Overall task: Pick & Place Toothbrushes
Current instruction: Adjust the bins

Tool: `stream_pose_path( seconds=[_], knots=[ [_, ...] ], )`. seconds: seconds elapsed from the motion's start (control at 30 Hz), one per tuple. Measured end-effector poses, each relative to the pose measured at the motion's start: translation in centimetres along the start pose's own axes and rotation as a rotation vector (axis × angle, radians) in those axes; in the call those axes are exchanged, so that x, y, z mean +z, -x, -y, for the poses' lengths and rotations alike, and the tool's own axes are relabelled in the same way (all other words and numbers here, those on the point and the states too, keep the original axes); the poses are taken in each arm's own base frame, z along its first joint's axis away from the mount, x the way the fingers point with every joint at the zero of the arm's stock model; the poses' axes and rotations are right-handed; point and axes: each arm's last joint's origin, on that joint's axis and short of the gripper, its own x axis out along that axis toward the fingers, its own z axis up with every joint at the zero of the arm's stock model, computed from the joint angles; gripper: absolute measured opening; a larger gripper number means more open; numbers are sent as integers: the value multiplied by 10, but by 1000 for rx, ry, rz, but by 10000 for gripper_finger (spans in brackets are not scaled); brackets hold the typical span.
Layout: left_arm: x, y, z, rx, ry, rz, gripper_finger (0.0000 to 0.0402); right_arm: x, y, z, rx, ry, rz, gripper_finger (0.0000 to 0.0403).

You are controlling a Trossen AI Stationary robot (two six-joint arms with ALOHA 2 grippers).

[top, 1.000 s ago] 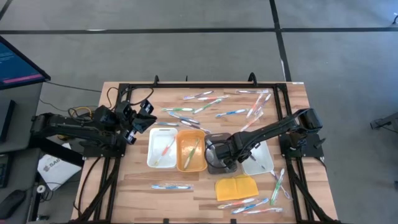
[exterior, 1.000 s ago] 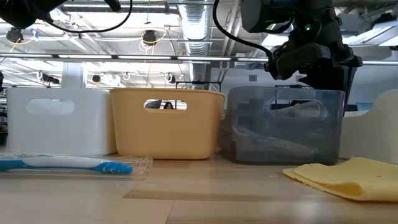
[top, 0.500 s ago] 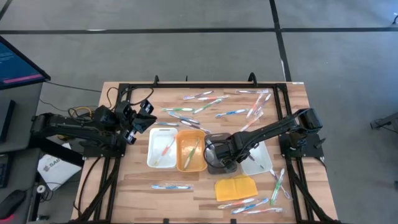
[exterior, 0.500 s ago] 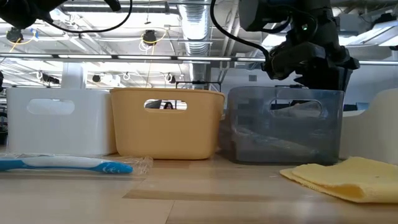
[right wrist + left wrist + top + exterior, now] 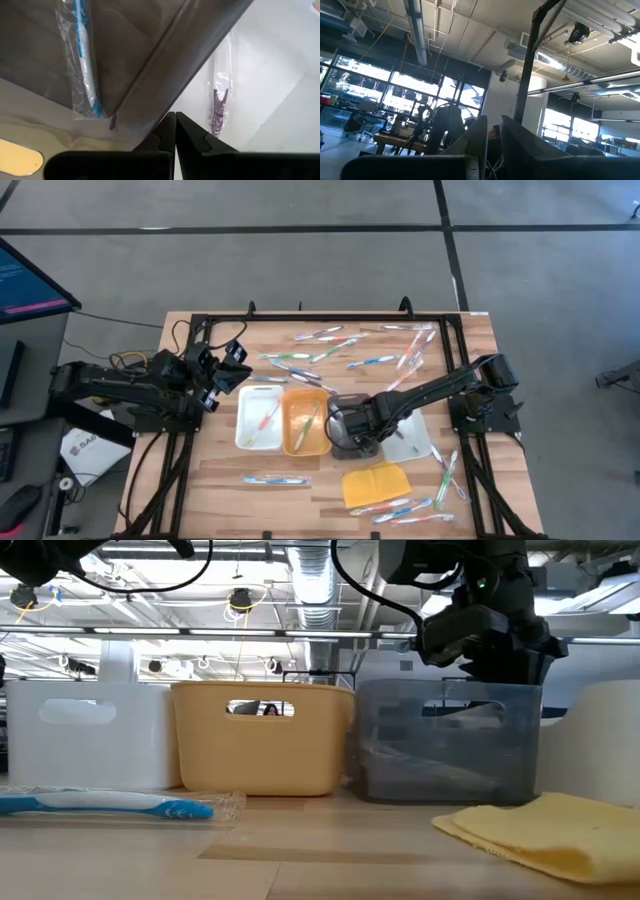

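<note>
Toothbrushes lie scattered at the far side (image 5: 320, 355), the near right (image 5: 405, 508) and the near left (image 5: 275, 479). More lie in the white tray (image 5: 262, 418) and the orange tray (image 5: 307, 422). My right gripper (image 5: 175, 120) points down, shut, between the grey tray (image 5: 345, 448) and a second white tray (image 5: 415, 438). A wrapped blue toothbrush (image 5: 84, 60) lies in the grey tray. A dark one (image 5: 218, 107) lies in the second white tray. My left gripper (image 5: 493, 137) waits at the table's left, raised, fingers nearly together with nothing between them. My right gripper's shut fingertips (image 5: 167, 127) stand against the outer side of the grey tray's right wall (image 5: 165, 85), near its rim. They come from above, pointing down. Nothing is pinched between them. The tray stands flat on the table, its left wall against the orange tray (image 5: 262, 740).
A yellow pad (image 5: 376, 486) lies just in front of the grey tray. The black frame rails (image 5: 330, 318) run along the table's far and side edges. Bare wood shows at the near middle (image 5: 320, 505).
The grey tray has slid toward the table's left with my shut right gripper at its right wall, and the orange tray has gone left with it. The yellow pad has also shifted left. The wrapped toothbrush at the near left has stayed put.
</note>
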Motion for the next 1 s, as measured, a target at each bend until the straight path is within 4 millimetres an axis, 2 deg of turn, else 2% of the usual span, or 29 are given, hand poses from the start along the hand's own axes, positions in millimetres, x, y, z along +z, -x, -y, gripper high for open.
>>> stream_pose_path(
  seconds=[0.27, 0.53, 0.77, 1.0],
  knots=[
    [0, 0, 0, 0, 0, 0, 44, 2, 0, 1, -1, -12, 9, 0],
    [0, 0, 0, -12, 0, -5, 44, 1, 4, 13, -109, -43, 11, 0],
    [0, 0, 0, -20, 24, -10, 44, -4, 27, 27, -73, -48, 43, 0],
    [0, 0, 1, -20, 30, -10, 44, -29, 49, 34, -6, -104, -15, 0]
  ],
)
